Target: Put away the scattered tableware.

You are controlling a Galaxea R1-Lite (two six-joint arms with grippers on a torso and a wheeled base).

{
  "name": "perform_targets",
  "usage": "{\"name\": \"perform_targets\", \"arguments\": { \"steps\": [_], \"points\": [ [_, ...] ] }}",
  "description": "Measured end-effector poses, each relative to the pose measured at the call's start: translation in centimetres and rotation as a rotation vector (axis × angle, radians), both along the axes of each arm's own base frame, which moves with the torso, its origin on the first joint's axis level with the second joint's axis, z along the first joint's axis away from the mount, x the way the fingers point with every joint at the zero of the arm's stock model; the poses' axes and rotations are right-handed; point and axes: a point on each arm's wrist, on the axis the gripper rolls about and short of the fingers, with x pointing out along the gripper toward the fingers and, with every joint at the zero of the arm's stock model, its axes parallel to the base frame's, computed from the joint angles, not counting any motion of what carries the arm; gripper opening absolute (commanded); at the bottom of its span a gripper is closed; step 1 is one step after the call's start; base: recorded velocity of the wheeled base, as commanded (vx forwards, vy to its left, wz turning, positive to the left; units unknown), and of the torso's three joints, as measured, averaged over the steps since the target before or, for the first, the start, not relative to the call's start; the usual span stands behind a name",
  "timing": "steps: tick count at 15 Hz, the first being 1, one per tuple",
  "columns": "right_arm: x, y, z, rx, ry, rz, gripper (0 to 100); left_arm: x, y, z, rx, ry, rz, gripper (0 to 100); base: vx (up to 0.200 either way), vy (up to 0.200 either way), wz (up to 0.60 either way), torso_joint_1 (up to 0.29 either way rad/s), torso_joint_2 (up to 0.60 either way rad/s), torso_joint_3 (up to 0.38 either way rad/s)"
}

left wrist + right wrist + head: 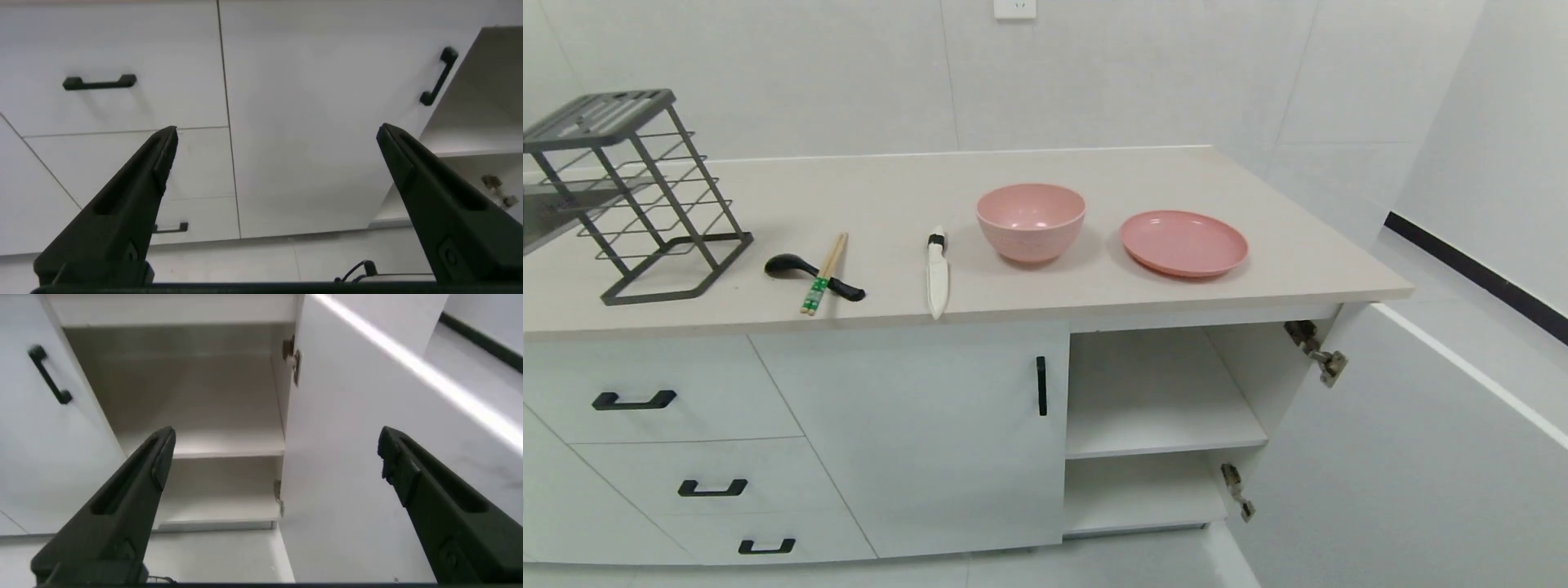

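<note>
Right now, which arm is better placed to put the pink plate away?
Probably the right: the round pink plate lies toward the right end of the counter, above the open white cupboard, which the open right gripper faces.

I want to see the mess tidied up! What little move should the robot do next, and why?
Probably lift the right gripper up toward the pink plate. That gripper is open and low, facing the open cabinet, and the plate lies on the counter right above that cabinet, nearest that side.
</note>
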Motion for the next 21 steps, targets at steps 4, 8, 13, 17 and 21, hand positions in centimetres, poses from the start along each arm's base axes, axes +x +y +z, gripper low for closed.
{"name": "perform_targets", "arguments": {
  "steps": [4,8,13,17,21],
  "points": [
    [0.00,0.00,-0.01,0.000,0.001,0.000,100,0.00,0.00,0.00,-0.001,0.000,0.000,100,0.000,0.000,0.00,0.373,-0.49,-0.229],
    [0.00,0.00,0.00,0.000,0.000,0.000,100,0.00,0.00,0.00,0.000,0.001,0.000,100,0.050,0.000,0.00,0.190,-0.32,-0.148],
    [0.00,0.00,-0.02,0.000,0.001,0.001,100,0.00,0.00,-0.01,0.000,0.001,0.000,100,0.080,0.000,0.00,0.009,-0.02,-0.008],
    [-0.01,0.00,-0.01,0.000,0.000,0.001,100,0.00,0.00,0.01,0.001,-0.001,0.000,100,0.150,0.000,0.00,-0.004,-0.01,0.005],
    [-0.01,0.00,0.00,0.000,-0.001,0.000,100,0.00,0.00,0.01,-0.002,0.000,-0.002,100,0.100,0.000,0.00,0.002,0.00,0.000]
  ]
}}
